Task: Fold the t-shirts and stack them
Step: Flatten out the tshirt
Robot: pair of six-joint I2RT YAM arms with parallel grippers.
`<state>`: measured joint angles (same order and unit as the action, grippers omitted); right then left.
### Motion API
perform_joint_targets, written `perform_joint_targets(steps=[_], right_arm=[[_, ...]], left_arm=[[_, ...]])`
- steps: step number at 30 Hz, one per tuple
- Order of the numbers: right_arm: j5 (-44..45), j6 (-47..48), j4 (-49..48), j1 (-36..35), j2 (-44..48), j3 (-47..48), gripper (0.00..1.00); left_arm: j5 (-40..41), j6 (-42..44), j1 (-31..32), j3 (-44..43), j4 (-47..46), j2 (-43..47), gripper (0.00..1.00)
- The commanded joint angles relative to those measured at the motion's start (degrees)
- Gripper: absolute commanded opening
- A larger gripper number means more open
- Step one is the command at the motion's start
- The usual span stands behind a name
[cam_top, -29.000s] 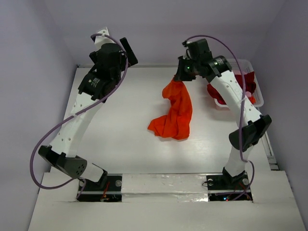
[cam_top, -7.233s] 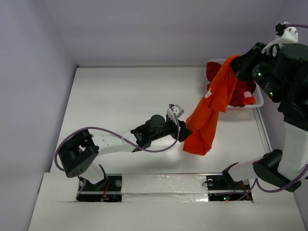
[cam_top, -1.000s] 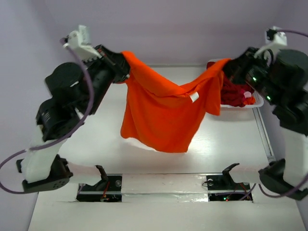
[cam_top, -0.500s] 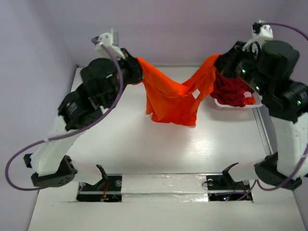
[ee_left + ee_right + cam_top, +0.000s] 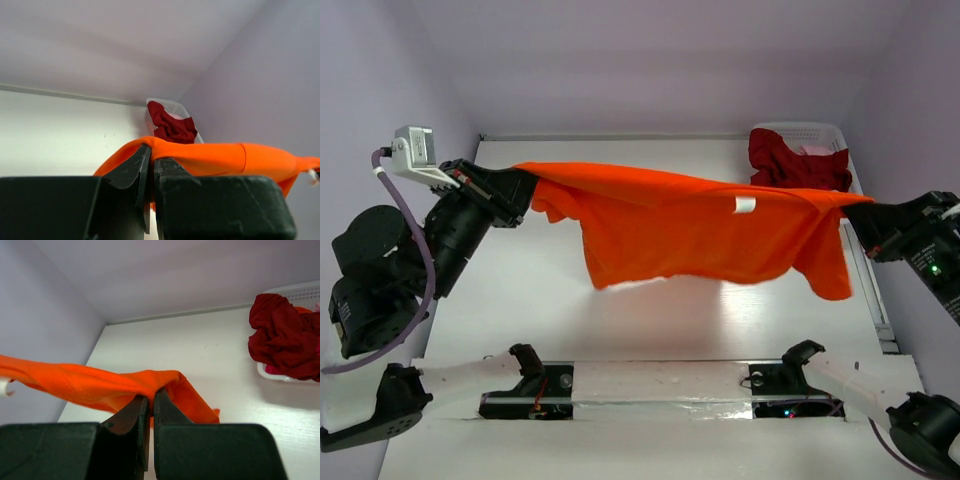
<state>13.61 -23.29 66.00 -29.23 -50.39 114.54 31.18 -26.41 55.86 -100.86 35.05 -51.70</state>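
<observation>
Left claw is clamped shut on one edge of the orange t-shirt; the wrist view shows its fingers pinched together with cloth between them. Right claw is likewise closed tight on the opposite edge, over by the right side of the tabletop. The shirt is stretched between the two claws and held up in the air, spanning most of the tabletop's width. Its lower part hangs loose, and a small white tag shows near the top edge. It is not laid flat and has no fold in it.

Dark red t-shirt sits bunched in the white basket at the far right corner, with a bit of pink cloth beside it, both untouched.

Progress looks early: the first shirt is only spread out. Left to do, by my read: lay it down, fold it, pull the dark red one out, fold that, then stack. No stack anywhere yet.
</observation>
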Motion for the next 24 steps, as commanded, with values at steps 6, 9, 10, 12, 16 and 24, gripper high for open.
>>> perform_joint_targets(steps=[6, 9, 10, 12, 16, 24], right_arm=[[4.68, 0.17, 1.60, 0.49, -2.94, 0.59, 0.00], [3.19, 1.31, 0.10, 0.49, -11.09, 7.25, 0.00], [2.75, 2.01, -0.60, 0.49, -13.22, 9.19, 0.00], [1.60, 2.72, -2.45, 0.49, -17.96, 15.93, 0.00], [1.77, 1.32, -3.16, 0.49, -32.55, 29.40, 0.00], [2.30, -0.97, -20.09, 0.49, -47.25, 23.30, 0.00]], left_arm=[[1.34, -0.04, -0.48, -6.87, 3.09, -2.42, 0.00], [2.04, -0.22, -0.48, -11.27, 4.76, -9.71, 0.00], [2.65, -0.13, -0.48, -14.77, 4.94, -11.73, 0.00], [3.80, -0.13, -1.01, -18.83, 5.56, -18.59, 0.00], [-3.02, 1.36, -10.04, -29.37, 4.77, -29.75, 0.00], [-1.65, -0.57, -18.41, -11.93, -11.03, -36.28, 0.00]])
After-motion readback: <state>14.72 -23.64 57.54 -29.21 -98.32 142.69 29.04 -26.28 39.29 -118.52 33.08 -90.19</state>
